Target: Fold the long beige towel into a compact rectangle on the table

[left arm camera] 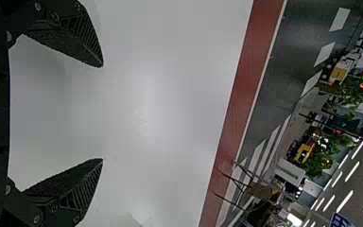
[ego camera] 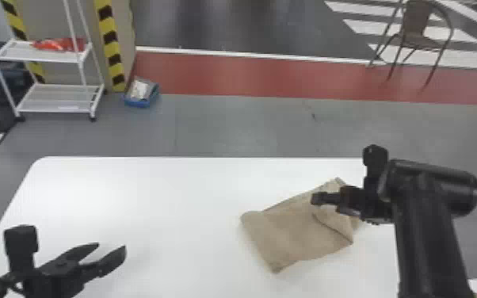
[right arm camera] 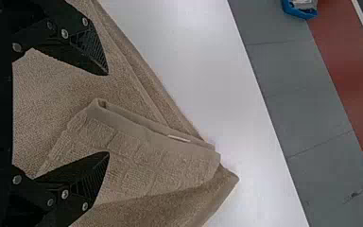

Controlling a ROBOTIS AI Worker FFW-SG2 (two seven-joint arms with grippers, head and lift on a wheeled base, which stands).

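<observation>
Towel (ego camera: 297,235), beige, part-folded: lay on the right of the worktop (ego camera: 150,198). Right gripper (ego camera: 323,201): hung above, masking part, fingers apart. Left gripper (ego camera: 111,246): well aside, fingers spread. White rack (ego camera: 55,99), blue tray (ego camera: 138,104), chair (ego camera: 414,20): stood beyond.

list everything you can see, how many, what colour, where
towel: 1, beige, partly folded, table's right side
table: 1, white, front
rack: 1, white, back left
packet: 1, red, on rack
tray: 1, blue, floor, right of rack
striped bands: 2, yellow-black, back left
chair: 1, brown, back right
floor: 1, grey and red, beyond table
plants: several, green, far background
left pincer: 1, black, open, above table's left
right pincer: 1, black, open, over towel
</observation>
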